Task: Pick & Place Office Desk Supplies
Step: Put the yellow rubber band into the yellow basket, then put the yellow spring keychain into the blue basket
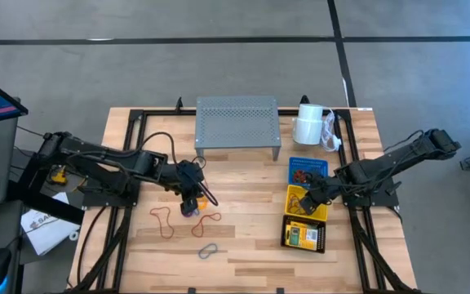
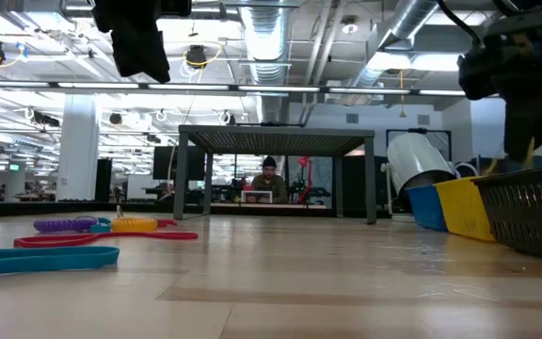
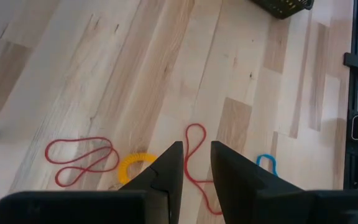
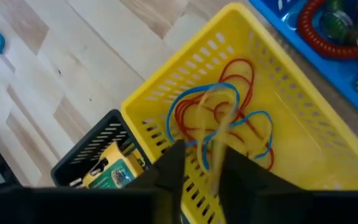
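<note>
Several thin loops lie flat on the wooden table: two red ones and a blue one. My left gripper hovers over them, slightly open, above a red loop and beside a yellow coil. A blue basket, a yellow basket and a black basket with crayon boxes stand in a row at the right. My right gripper is over the yellow basket, its fingers slightly apart. A blurred tan loop shows just below them. My right gripper points down into the yellow basket. The tan loop shows as a blurred strip right below its fingertips, above the red and blue loops in the basket. I cannot tell whether the fingers touch it.
A grey perforated shelf and a white paper roll stand at the table's far side. Dark frame rails run along the left and right edges. Bare wood lies between the loops and the baskets. A person sits in the room beyond.
</note>
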Action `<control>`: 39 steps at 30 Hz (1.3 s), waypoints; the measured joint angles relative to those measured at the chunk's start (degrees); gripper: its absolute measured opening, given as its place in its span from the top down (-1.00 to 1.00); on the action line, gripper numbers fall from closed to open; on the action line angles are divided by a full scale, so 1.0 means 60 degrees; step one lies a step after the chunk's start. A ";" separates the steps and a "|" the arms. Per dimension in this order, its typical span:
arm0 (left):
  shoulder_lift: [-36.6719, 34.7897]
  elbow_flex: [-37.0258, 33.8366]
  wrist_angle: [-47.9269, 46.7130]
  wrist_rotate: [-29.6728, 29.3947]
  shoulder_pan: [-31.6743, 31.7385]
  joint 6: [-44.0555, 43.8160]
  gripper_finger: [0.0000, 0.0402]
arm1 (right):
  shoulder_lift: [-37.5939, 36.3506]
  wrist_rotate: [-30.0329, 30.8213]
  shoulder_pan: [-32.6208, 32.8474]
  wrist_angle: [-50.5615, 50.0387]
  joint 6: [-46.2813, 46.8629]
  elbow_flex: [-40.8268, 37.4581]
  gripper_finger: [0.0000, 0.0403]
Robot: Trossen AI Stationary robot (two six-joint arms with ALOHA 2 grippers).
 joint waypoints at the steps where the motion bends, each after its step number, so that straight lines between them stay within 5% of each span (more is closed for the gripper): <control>1: 0.0000 0.0000 0.0002 -0.0001 0.0000 0.0000 0.62 | 0.0000 -0.0062 0.0018 0.0004 -0.0012 0.0000 0.57; 7: 0.0000 0.0000 -0.0012 0.0000 0.0000 0.0000 0.62 | 0.0000 -0.0163 0.0024 -0.0012 0.0229 0.0000 0.08; 12: 0.0001 0.0000 -0.0648 0.0004 0.0000 0.0078 0.62 | 0.0000 -0.0169 0.0028 0.0007 0.0372 0.0000 -0.07; 24: 0.1908 -0.0007 -0.1045 0.0055 0.0000 0.3646 0.62 | -0.0015 -0.0159 0.0024 0.1469 0.0394 0.0004 0.16; 39: 0.4085 -0.0007 -0.0363 0.1424 -0.0009 0.3663 0.55 | -0.0017 -0.0064 0.0588 0.4629 0.0383 0.0007 0.45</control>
